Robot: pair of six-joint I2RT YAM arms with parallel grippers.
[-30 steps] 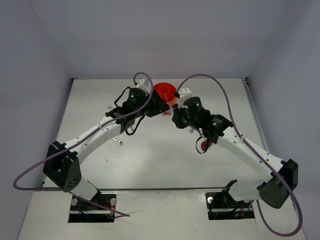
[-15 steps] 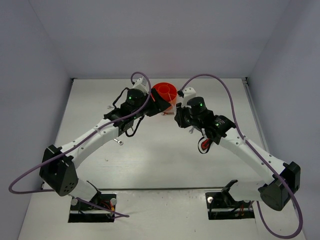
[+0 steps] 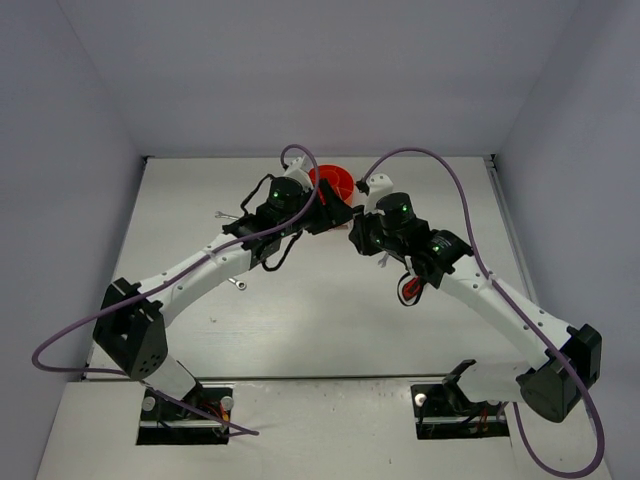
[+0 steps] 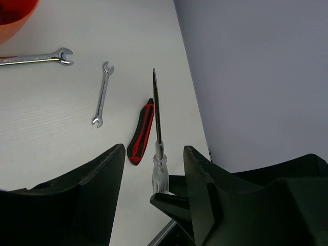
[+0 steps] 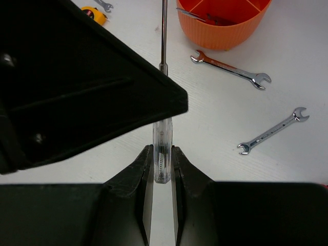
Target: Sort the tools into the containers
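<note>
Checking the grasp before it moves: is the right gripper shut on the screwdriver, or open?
Shut: the right gripper jaws press both sides of the screwdriver, at its clear handle.

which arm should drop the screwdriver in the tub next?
Left, probably, after taking it from the right gripper. The right gripper is shut on the screwdriver handle, with the tub ahead in its wrist view. The left gripper is open, standing either side of the screwdriver without gripping it.

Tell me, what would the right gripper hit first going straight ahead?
Probably the left gripper, whose black finger crosses the held screwdriver just ahead; depth is hard to judge.
</note>
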